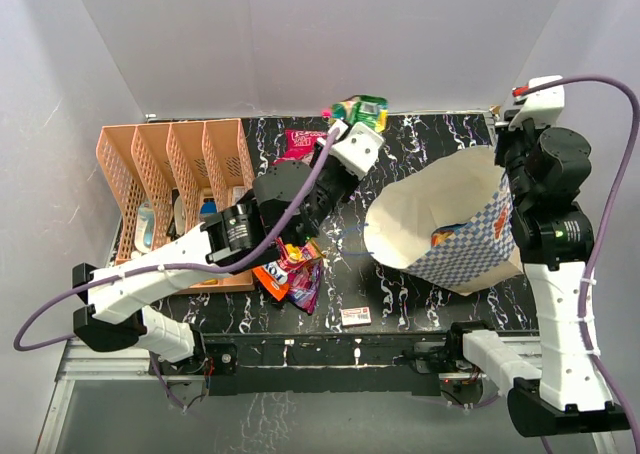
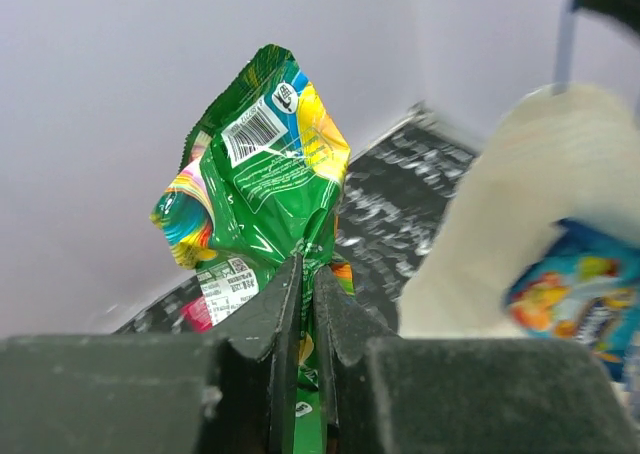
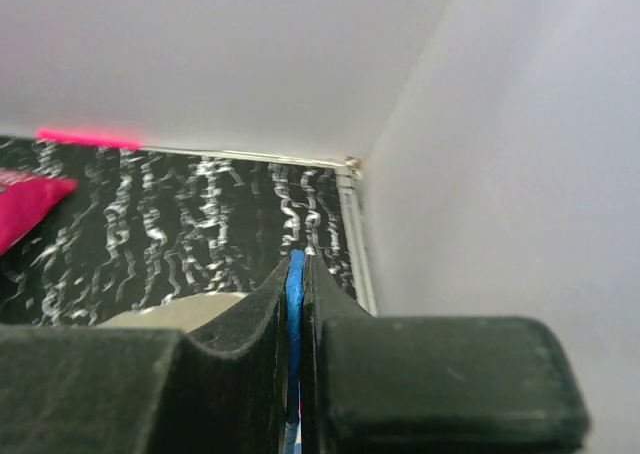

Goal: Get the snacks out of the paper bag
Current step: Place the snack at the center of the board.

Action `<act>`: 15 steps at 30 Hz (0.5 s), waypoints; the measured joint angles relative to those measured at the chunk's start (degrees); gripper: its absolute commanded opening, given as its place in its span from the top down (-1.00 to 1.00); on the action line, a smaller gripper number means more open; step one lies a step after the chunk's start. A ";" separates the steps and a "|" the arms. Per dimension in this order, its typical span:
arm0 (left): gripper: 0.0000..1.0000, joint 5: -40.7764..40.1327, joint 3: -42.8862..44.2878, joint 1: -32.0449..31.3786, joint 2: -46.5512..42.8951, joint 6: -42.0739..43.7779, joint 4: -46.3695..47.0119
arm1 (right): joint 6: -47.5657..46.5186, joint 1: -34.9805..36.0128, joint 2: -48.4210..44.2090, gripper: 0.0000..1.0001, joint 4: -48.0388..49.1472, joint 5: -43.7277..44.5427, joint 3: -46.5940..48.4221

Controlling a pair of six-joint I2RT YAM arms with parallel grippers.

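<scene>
My left gripper point(image 2: 305, 274) is shut on the lower edge of a green snack packet point(image 2: 270, 164), which it holds up over the back of the table, near the wall point(image 1: 362, 109). The checkered paper bag point(image 1: 455, 229) leans open toward the left, showing its cream inside. A blue and orange packet point(image 1: 444, 236) lies within it point(image 2: 580, 294). My right gripper point(image 3: 298, 274) is shut on the bag's blue cord handle point(image 3: 295, 299) at the bag's far right. A pink packet point(image 1: 297, 144) lies at the back, and several packets point(image 1: 290, 272) are heaped near the left arm.
A peach-orange divider rack point(image 1: 175, 174) stands at the left. A small white flat box point(image 1: 356, 316) lies near the front edge. White walls close the table at the back and right.
</scene>
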 measured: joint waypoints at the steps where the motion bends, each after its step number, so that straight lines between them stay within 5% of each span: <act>1: 1.00 -2.97 -1.55 0.04 -0.31 1.38 1.18 | -0.52 0.31 -0.31 0.85 -0.37 -1.53 -0.02; 6: 1.00 -12.11 -9.22 2.51 -0.90 3.19 3.43 | -1.09 1.09 -6.21 0.85 -0.59 -18.12 -5.49; 11: 1.00 -14.14 -13.29 9.35 -0.76 -2.27 -0.31 | 1.14 1.42 -13.77 0.85 -0.15 -36.46 -13.40; 15: 1.00 -13.68 -16.33 16.00 -2.19 -8.37 -3.19 | 5.35 1.51 -17.11 0.85 -1.07 -42.75 -16.13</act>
